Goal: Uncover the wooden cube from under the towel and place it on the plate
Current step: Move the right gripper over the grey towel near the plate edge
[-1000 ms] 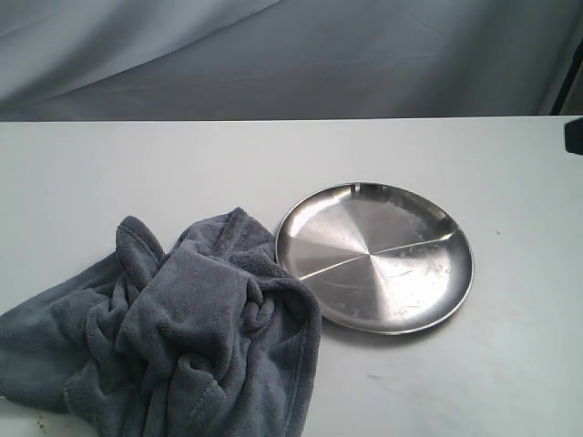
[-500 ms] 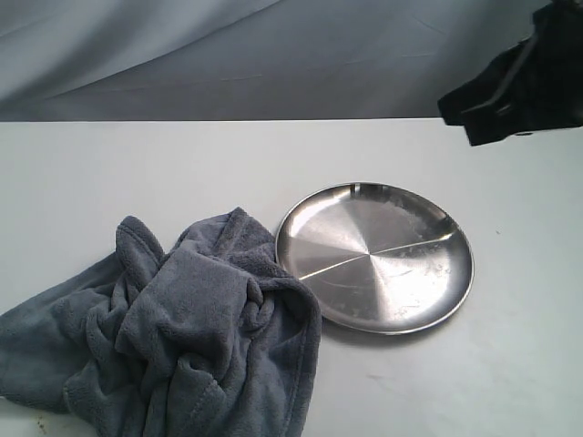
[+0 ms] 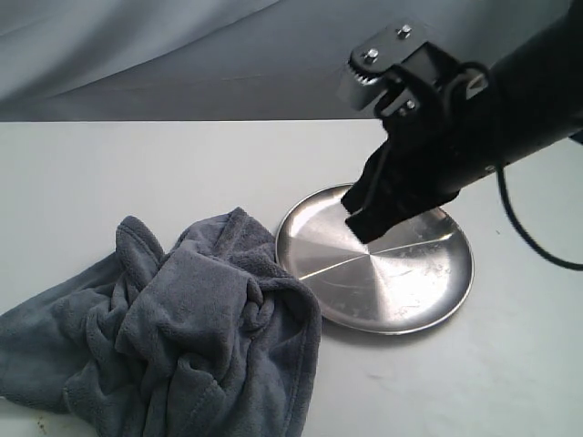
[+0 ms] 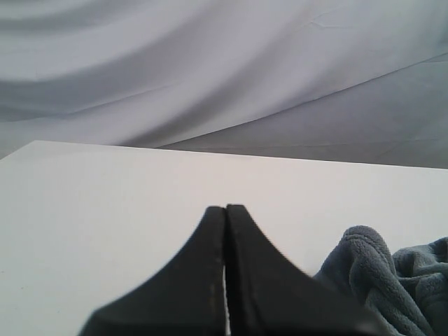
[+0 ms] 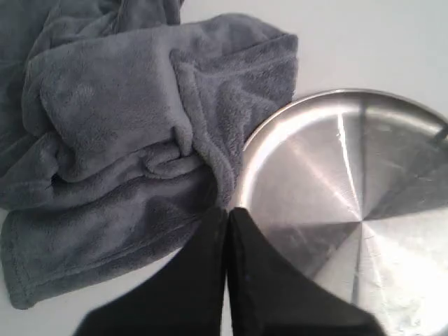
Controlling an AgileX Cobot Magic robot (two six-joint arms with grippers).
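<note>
The blue-grey towel (image 3: 173, 328) lies bunched at the table's front left, its edge touching the steel plate (image 3: 401, 282). No wooden cube shows in any view. My right gripper (image 3: 360, 226) hangs shut and empty above the plate's left half, arm reaching in from the upper right. In the right wrist view its shut tips (image 5: 229, 210) sit over the line where the towel (image 5: 119, 133) meets the plate (image 5: 336, 189). The left gripper (image 4: 226, 208) is shut and empty, well above bare table, with a towel fold (image 4: 378, 273) beside it. It is outside the exterior view.
The white table (image 3: 137, 164) runs back to a grey draped cloth backdrop (image 3: 182, 55). A black cable (image 3: 519, 228) trails from the right arm over the table's right side.
The right arm has swung in from the upper right corner, down and leftward, and now hangs over the plate. Towel and plate have not moved.
</note>
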